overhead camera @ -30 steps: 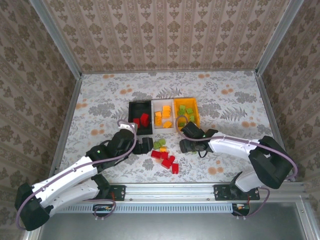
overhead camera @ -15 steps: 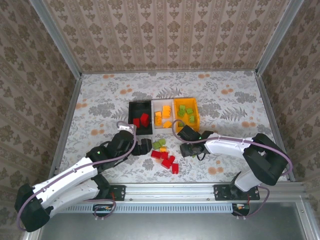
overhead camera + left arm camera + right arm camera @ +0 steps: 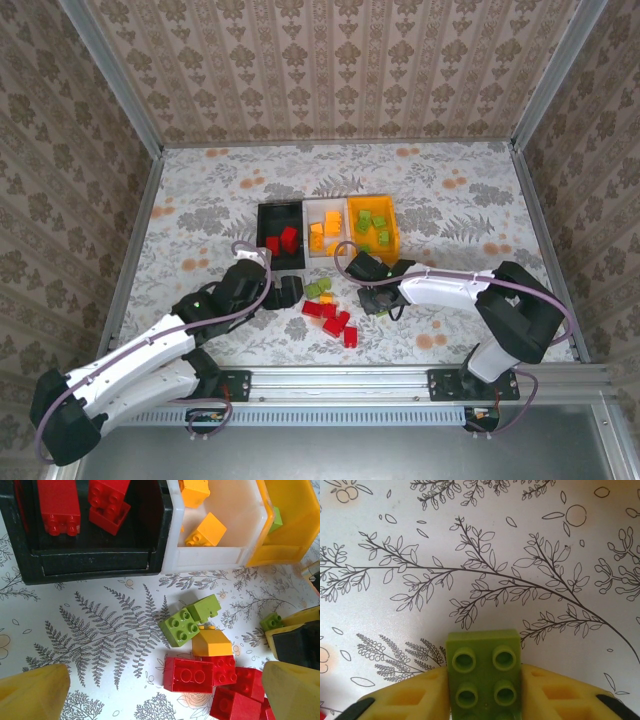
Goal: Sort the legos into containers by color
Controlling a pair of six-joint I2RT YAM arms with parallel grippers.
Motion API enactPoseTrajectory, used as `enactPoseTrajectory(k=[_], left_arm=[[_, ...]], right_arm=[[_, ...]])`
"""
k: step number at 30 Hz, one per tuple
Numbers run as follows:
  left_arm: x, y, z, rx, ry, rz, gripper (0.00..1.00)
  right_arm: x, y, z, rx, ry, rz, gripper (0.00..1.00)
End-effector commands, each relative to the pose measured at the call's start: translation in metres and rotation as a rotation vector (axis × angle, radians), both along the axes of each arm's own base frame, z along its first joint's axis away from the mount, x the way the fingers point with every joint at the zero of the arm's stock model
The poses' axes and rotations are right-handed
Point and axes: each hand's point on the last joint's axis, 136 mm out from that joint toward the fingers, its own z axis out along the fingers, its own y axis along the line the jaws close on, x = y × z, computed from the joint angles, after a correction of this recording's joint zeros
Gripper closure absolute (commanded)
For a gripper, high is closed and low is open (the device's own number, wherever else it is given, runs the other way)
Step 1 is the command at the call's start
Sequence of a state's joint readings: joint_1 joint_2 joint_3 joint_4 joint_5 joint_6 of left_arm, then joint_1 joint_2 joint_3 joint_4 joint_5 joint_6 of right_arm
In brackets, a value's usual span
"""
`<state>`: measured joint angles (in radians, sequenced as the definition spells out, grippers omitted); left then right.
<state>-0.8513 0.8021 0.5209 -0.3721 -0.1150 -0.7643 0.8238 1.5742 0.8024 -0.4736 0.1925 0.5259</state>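
The right pincer (image 3: 484,692) is clamped on a light green lego (image 3: 484,655) on the worktop (image 3: 200,190), just right of the loose legos (image 3: 330,312). The left pincer (image 3: 285,292) gapes wide apart left of them. Farther back, the containers (image 3: 395,234) hold red, orange and green bricks.

Right gripper (image 3: 376,300) shifted left — closed on green lego (image 3: 484,665); elbow drawn inward.
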Motion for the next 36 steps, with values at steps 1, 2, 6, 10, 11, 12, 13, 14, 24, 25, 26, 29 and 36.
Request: enactPoseTrajectory(k=[1,2,6,10,11,12,13,14,24,25,26,29,36], left_arm=[[0.000,0.000,0.002,-0.004,-0.005,-0.010,0.00],[0.000,0.000,0.002,-0.003,-0.005,-0.013,0.00],[0.000,-0.001,0.003,0.003,-0.007,-0.016,0.00],[0.002,0.001,0.004,0.018,-0.017,-0.014,0.00],[0.002,0.001,0.005,0.021,-0.021,-0.013,0.00],[0.002,0.001,0.005,0.023,-0.023,-0.016,0.00],[0.002,0.001,0.007,0.024,-0.027,-0.021,0.00],[0.003,0.000,0.008,0.025,-0.029,-0.025,0.00],[0.004,0.000,0.003,0.067,-0.009,-0.037,0.00],[0.004,-0.001,0.002,0.072,-0.005,-0.038,0.00],[0.004,-0.001,0.001,0.078,0.000,-0.039,0.00],[0.005,-0.003,-0.001,0.086,0.008,-0.050,0.00],[0.008,-0.013,-0.008,0.114,0.027,-0.096,0.01]], right_arm=[[-0.013,-0.014,-0.015,-0.064,0.052,0.000,0.66],[-0.010,-0.013,-0.011,-0.054,0.037,0.001,0.67],[-0.002,-0.006,0.006,-0.001,-0.032,0.008,0.71],[0.009,-0.003,0.031,0.055,-0.120,0.001,0.72],[0.013,-0.003,0.041,0.076,-0.146,-0.002,0.72],[0.016,-0.002,0.052,0.097,-0.173,-0.007,0.72],[0.020,-0.001,0.065,0.125,-0.203,-0.012,0.72],[0.026,-0.002,0.078,0.147,-0.232,-0.021,0.72],[0.129,0.001,0.138,0.241,-0.349,-0.155,0.71],[0.141,0.002,0.136,0.232,-0.349,-0.166,0.71],[0.152,0.004,0.133,0.222,-0.345,-0.177,0.71],[0.175,0.003,0.121,0.186,-0.333,-0.212,0.70],[0.197,0.007,0.099,0.168,-0.296,-0.244,0.49]])
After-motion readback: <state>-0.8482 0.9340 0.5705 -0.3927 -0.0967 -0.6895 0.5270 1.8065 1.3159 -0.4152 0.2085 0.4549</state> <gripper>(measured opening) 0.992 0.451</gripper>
